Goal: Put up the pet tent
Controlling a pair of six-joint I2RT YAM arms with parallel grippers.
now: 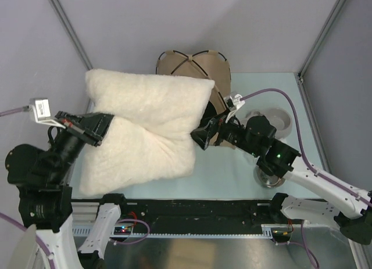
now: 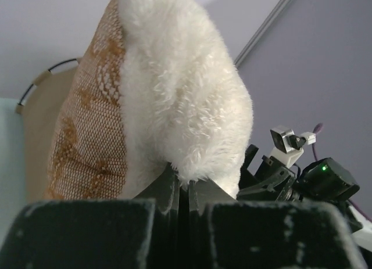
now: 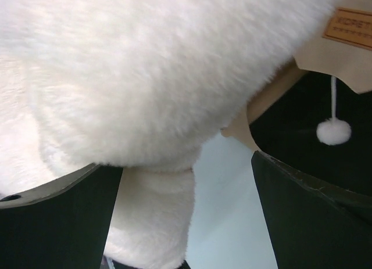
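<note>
**Cushion pinched on one side, free on the other**

The left gripper (image 1: 96, 129) is clamped on the cushion (image 1: 145, 124) at its left edge, holding it folded, probably so it can be fed into the shelter; the right gripper (image 1: 200, 136) stands wide, fingers either side of the cushion's right corner without squeezing; the pet tent (image 1: 195, 63) stands upright at the far middle of the table (image 1: 232, 176), just behind the cushion; its pompom (image 3: 333, 131) hangs in the dark doorway.
</note>
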